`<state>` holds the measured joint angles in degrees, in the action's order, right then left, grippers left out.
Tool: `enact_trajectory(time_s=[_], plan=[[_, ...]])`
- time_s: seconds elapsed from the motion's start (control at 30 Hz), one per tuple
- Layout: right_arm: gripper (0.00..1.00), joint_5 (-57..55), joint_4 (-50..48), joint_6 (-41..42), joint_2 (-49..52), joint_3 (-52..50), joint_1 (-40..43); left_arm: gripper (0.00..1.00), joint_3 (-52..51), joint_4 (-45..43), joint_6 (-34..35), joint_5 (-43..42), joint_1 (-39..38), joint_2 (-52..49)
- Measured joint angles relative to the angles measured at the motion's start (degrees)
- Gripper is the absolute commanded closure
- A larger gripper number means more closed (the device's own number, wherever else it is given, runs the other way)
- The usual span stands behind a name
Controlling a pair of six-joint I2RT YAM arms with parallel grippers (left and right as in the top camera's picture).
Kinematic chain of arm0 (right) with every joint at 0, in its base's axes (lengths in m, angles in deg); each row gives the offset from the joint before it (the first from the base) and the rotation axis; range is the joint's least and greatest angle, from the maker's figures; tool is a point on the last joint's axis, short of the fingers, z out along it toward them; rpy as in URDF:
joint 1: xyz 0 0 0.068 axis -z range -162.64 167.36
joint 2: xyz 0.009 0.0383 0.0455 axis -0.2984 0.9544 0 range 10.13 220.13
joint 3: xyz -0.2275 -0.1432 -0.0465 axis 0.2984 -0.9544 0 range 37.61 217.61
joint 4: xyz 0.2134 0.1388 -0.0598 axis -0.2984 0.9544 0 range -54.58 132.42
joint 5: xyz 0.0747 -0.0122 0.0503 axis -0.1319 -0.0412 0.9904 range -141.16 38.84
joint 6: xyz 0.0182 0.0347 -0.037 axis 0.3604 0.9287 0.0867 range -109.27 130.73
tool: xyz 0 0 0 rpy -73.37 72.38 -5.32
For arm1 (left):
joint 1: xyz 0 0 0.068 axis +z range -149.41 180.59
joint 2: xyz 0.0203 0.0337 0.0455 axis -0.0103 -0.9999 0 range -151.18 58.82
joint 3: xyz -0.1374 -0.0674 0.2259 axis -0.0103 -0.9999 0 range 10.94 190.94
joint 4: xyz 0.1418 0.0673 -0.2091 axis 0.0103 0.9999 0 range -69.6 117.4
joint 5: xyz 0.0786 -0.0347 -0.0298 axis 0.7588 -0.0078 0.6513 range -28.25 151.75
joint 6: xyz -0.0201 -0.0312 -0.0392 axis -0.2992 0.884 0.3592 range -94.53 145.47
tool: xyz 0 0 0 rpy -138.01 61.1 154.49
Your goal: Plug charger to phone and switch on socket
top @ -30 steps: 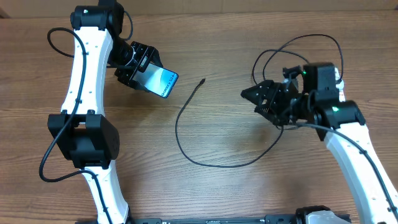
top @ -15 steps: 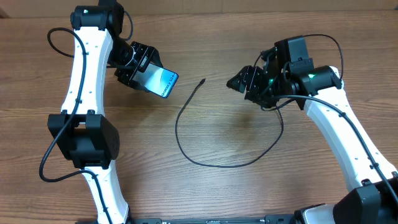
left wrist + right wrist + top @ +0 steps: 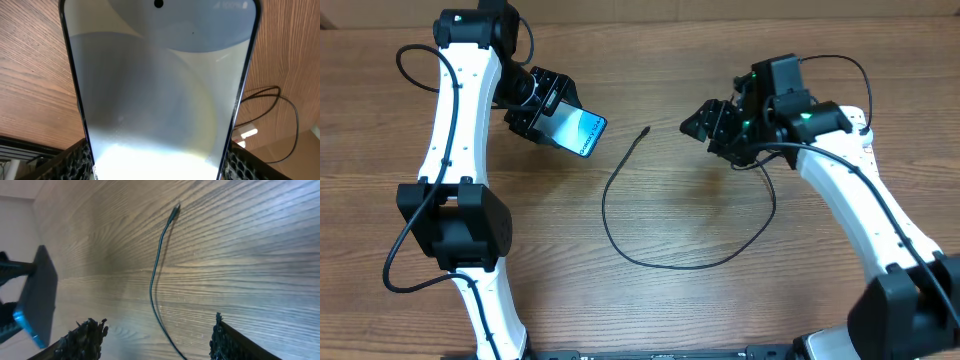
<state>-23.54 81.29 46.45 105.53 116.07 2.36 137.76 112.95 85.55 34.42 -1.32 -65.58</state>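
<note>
My left gripper (image 3: 542, 112) is shut on the phone (image 3: 576, 130), holding it above the table at the upper left, its lit blue screen tilted up. In the left wrist view the phone (image 3: 160, 90) fills the frame between my fingers. The charger cable (image 3: 650, 250) lies in a loop on the table, its connector tip (image 3: 646, 131) pointing to the back right. My right gripper (image 3: 698, 128) is open and empty, hovering right of the tip. In the right wrist view the cable (image 3: 156, 280) runs between my spread fingers, and its tip (image 3: 175, 210) lies ahead. The socket is partly in view behind the right arm.
The thin black charger cable arcs over the table behind the right arm. A black cable (image 3: 415, 65) loops at the far left. The wooden table (image 3: 720, 300) is bare around the charger loop.
My right gripper has moved left and up toward the cable's connector tip. The left arm and the phone have not moved.
</note>
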Motion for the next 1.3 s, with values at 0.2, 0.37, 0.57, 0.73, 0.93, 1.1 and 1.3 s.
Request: enact_trajectory(time_s=[0.2, 0.37, 0.57, 0.73, 0.93, 1.1, 1.3], plan=[[0.3, 0.0, -3.0, 1.4, 2.8, 0.0, -1.6, 0.44, 0.0, 0.0, 0.0, 0.0, 0.0, 0.0], [0.32, 0.0, -6.4, 2.8, 4.5, 0.0, -1.6, 0.44, 0.0, 0.0, 0.0, 0.0, 0.0, 0.0], [0.36, 0.0, -9.4, 5.1, 6.8, 0.0, -1.6, 0.43, 0.0, 0.0, 0.0, 0.0, 0.0, 0.0], [0.38, -0.2, -11.8, 6.7, 8.6, 0.0, -1.7, 0.43, 0.0, 0.0, 0.0, 0.0, 0.0, 0.0], [0.4, -0.2, -15.1, 9.8, 11.0, 0.1, -2.3, 0.44, 0.0, 0.0, -0.1, 0.0, 0.0, 0.0], [0.4, -0.2, -15.2, 10.9, 12.8, 0.1, -2.4, 0.44, 0.0, 0.0, -0.2, 0.0, 0.0, 0.0], [0.4, 0.0, -15.4, 11.7, 12.8, 0.1, -2.7, 0.44, 0.0, 0.0, -0.2, -0.1, 0.0, 0.0]])
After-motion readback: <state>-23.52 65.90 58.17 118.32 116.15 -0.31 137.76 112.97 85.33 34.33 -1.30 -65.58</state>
